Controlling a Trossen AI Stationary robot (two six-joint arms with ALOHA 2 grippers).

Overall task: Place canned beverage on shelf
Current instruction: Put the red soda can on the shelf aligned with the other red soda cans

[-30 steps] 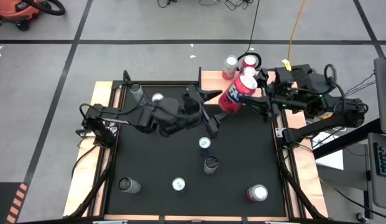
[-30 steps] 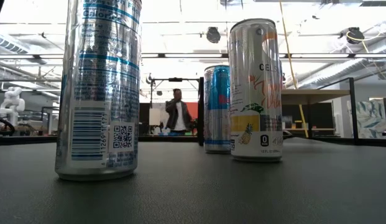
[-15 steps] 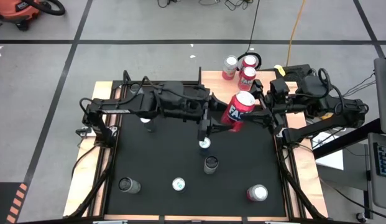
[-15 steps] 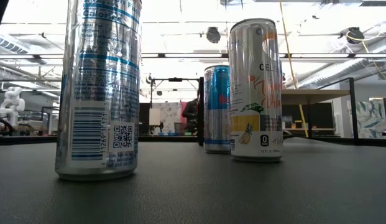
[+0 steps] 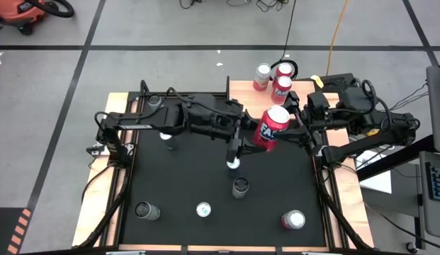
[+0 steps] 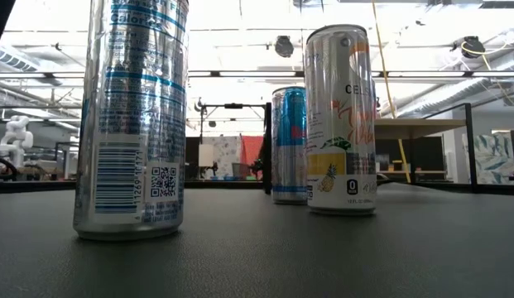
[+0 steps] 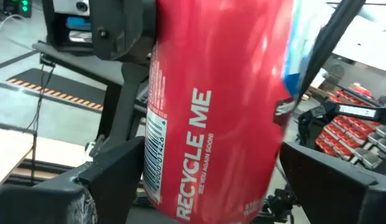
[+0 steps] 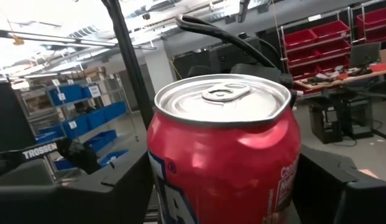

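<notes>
From above, the red can point(image 5: 272, 127) hangs over the far right part of the black table point(image 5: 177, 205), tilted, its silver top toward the right arm and its base toward the left arm. The right gripper point(image 5: 294, 122) pinches it near the top. The left gripper point(image 5: 242, 138) sits at the can's lower end with its fingers spread to either side; whether they touch cannot be told here. The shelf point(image 5: 242, 91) lies farther back from the can, just right of centre, and three cans point(image 5: 273, 78) already stand on it. The right arm is the nearer one to it.

The low view shows only standing cans: a silver can point(image 6: 132, 116) close by, and a pale can point(image 6: 340, 120) and a blue can point(image 6: 288, 145) farther off. Neither gripper appears.

In the left wrist view the can point(image 7: 217, 106) fills the gap between that arm's spread dark fingers point(image 7: 112, 168), its long axis leaning.

In the right wrist view the can's lid point(image 8: 222, 98) faces the camera, with the right fingers point(image 8: 332, 180) closed against its sides.
</notes>
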